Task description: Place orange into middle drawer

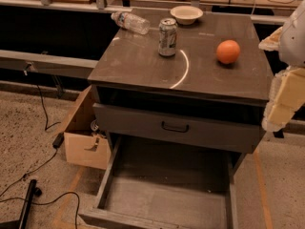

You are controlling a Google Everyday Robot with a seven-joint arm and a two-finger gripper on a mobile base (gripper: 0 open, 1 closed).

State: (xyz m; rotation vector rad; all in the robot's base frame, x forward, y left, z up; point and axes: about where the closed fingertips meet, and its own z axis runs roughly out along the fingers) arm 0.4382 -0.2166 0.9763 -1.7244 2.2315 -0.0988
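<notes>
The orange [228, 51] sits on the right part of the dark cabinet top [138, 61], touching nothing else. The middle drawer [167, 194] is pulled far out at the bottom of the view, with low side walls and a bare floor. My gripper [277, 70] hangs at the right edge of the view, right of the orange and level with the cabinet's front corner. Its pale padded fingers [282, 99] stand apart and hold nothing.
A soda can [167, 37] stands mid-top, a pale bowl [186, 14] at the back, and a water bottle [130, 22] lies at the back left. A drawer with a grey front and black handle [175, 127] sits above the open one. A cardboard box [86, 137] and cables [43, 166] lie on the floor to the left.
</notes>
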